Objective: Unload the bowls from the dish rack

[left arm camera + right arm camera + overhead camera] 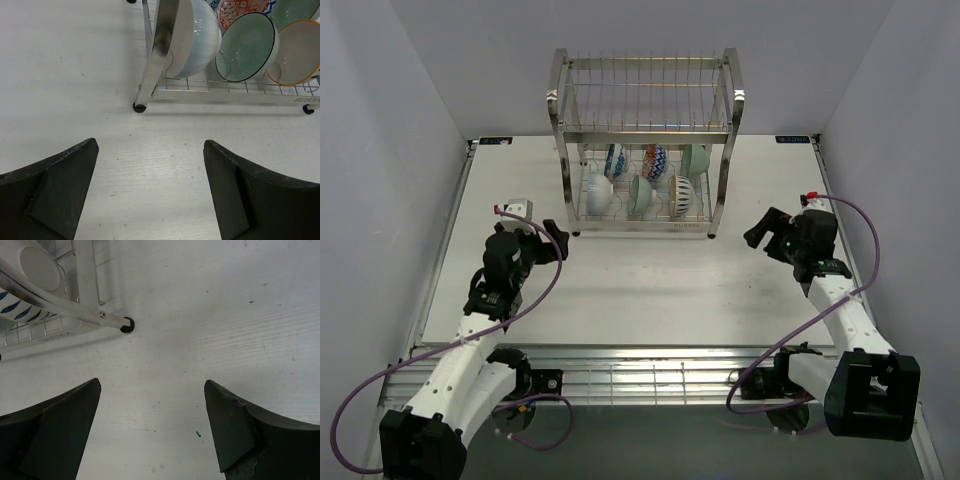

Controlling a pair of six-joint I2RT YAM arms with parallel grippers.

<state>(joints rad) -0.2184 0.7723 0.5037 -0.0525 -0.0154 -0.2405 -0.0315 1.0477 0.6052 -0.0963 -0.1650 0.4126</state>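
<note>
The dish rack [645, 132] stands at the back middle of the table, its upper tier bare. Several bowls stand on edge in its lower tier: a white one [599, 193], a green one [640, 193] and a blue-striped one [682, 195] in front, with patterned ones [655, 162] behind. My left gripper [558, 240] is open, well above the table, left of the rack's front left post [157, 55]. The left wrist view shows the white bowl [197, 40] and green bowl [246, 47] ahead of the gripper [150, 150]. My right gripper [757, 232] [152, 385] is open, near the right front foot [128, 325].
The white table [650, 290] is walled by grey panels on the left, right and back. A ribbed metal rail [640, 375] runs along the near edge between the arm bases. Purple cables [552, 285] loop off both arms.
</note>
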